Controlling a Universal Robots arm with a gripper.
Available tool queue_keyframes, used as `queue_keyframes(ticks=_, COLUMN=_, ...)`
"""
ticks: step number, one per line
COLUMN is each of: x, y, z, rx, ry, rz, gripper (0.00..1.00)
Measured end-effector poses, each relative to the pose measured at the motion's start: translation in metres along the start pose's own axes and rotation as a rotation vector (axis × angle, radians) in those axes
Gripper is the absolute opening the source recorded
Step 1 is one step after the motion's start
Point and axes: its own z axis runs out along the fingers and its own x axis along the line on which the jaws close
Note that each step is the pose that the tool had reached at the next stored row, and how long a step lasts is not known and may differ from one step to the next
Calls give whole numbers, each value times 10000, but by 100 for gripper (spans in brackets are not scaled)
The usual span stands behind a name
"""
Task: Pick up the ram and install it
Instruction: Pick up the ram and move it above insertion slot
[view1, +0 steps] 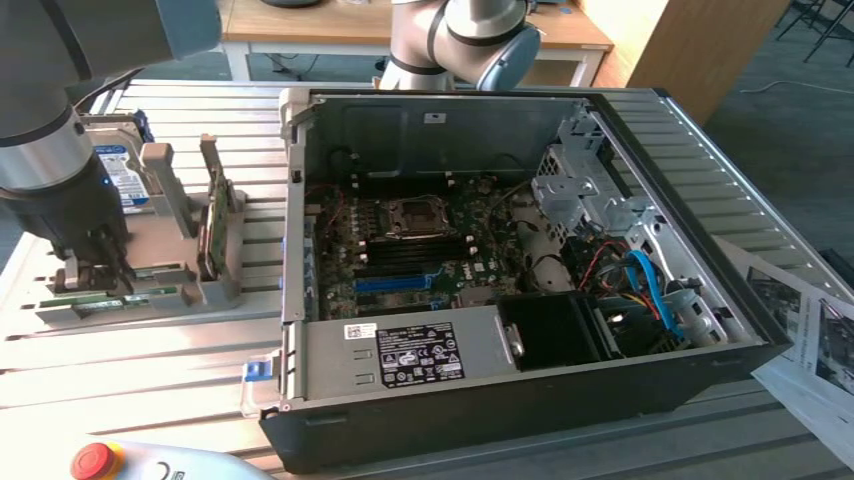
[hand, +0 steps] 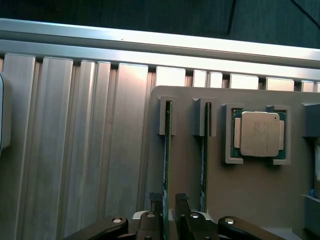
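With the end effector (hand: 168, 202) apart astride the ram (hand: 167, 150), closing off-centre could wedge it crooked in its holder (hand: 250, 200)

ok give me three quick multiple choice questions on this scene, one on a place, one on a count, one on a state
1. Where is the gripper?
A. over the gray holder beside the computer case
B. inside the case
C. over a keyboard

2. How many ram sticks stand in the holder's slots in the wrist view?
A. one
B. two
C. four

3. How does the ram stick at the gripper sit?
A. lying flat
B. plugged in inside the case
C. on edge in a holder slot

Answers:
1 A, the arm hangs above the holder, on the exterior view's left of the case.
2 B, two thin green sticks stand side by side.
3 C, it stands upright on its edge in the holder.
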Motion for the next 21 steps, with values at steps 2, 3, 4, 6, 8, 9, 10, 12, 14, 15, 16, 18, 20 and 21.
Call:
queue_keyframes(ticks=2, x=0, y=0, z=10, rx=0, ry=0, rz=0, gripper=25)
queue_keyframes(ticks=3, x=1, y=0, z=16, rx=-1, ry=1, rz=0, gripper=25)
queue_keyframes(ticks=4, x=1, y=0, z=23, rx=-1, ry=0, rz=0, gripper=25)
queue_keyframes(ticks=6, x=1, y=-1, z=38, rx=-1, ry=1, rz=0, gripper=25)
queue_keyframes(ticks=8, x=1, y=-2, z=52, rx=0, ry=0, rz=0, gripper=25)
queue_keyframes(ticks=9, x=1, y=-2, z=58, rx=-1, ry=1, rz=0, gripper=25)
queue_keyframes(ticks=10, x=2, y=-2, z=65, rx=-1, ry=1, rz=0, gripper=25)
queue_keyframes(ticks=12, x=2, y=-2, z=77, rx=-2, ry=1, rz=0, gripper=25)
queue_keyframes(ticks=14, x=2, y=-3, z=90, rx=-1, ry=0, rz=0, gripper=25)
queue_keyframes(ticks=15, x=2, y=-3, z=95, rx=-1, ry=1, rz=0, gripper=25)
queue_keyframes(ticks=16, x=2, y=-3, z=100, rx=-1, ry=1, rz=0, gripper=25)
queue_keyframes(ticks=18, x=3, y=-4, z=111, rx=-1, ry=1, rz=0, gripper=25)
queue_keyframes(ticks=20, x=3, y=-4, z=123, rx=-1, ry=0, rz=0, gripper=25)
queue_keyframes(ticks=21, x=3, y=-4, z=128, rx=-1, ry=1, rz=0, gripper=25)
